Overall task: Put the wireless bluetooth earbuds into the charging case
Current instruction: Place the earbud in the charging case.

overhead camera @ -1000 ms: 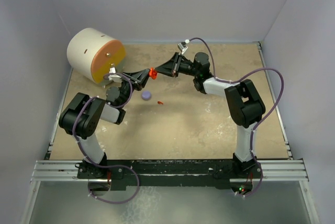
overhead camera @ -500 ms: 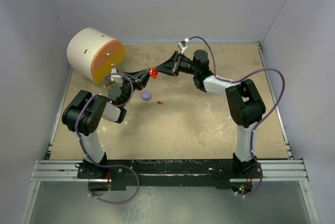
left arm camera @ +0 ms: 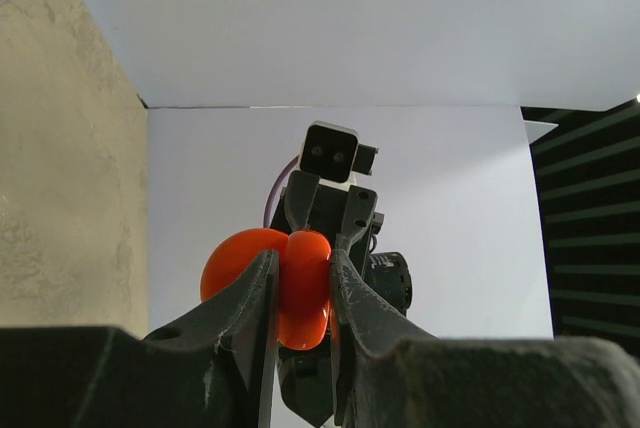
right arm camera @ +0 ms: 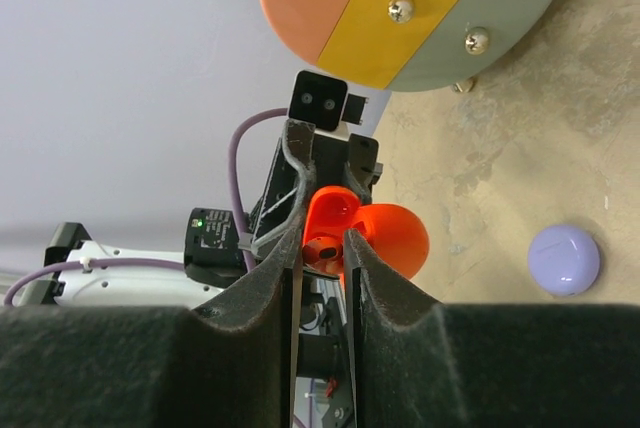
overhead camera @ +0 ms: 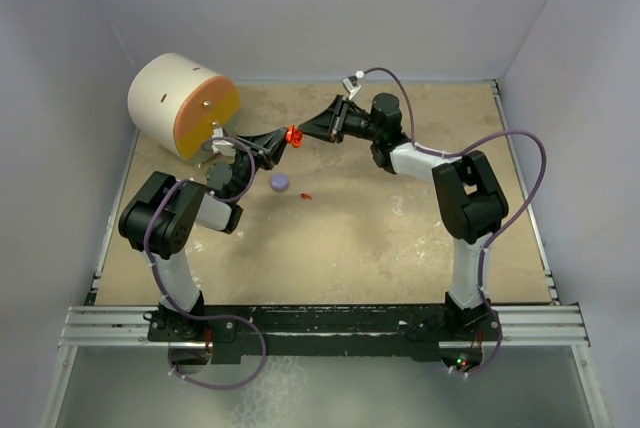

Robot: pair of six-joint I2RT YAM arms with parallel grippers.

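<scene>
With right gripper's fingertips at it, left gripper (left arm camera: pixel 300 260) pinches the open red case (right arm camera: pixel 395 238), contents unclear; lavender case (overhead camera: pixel 280 182) at six o'clock.

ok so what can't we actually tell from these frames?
Red case interior: tiny in the top view; in both wrist views the left pincer and right pincer cover it. Earbuds seated or not: unknown.
Right pincer: clamping the case or just flanking it, unclear.
Loose red bit: too small in top view to identify.
Grey-lavender earbuds: seen in no view.
</scene>
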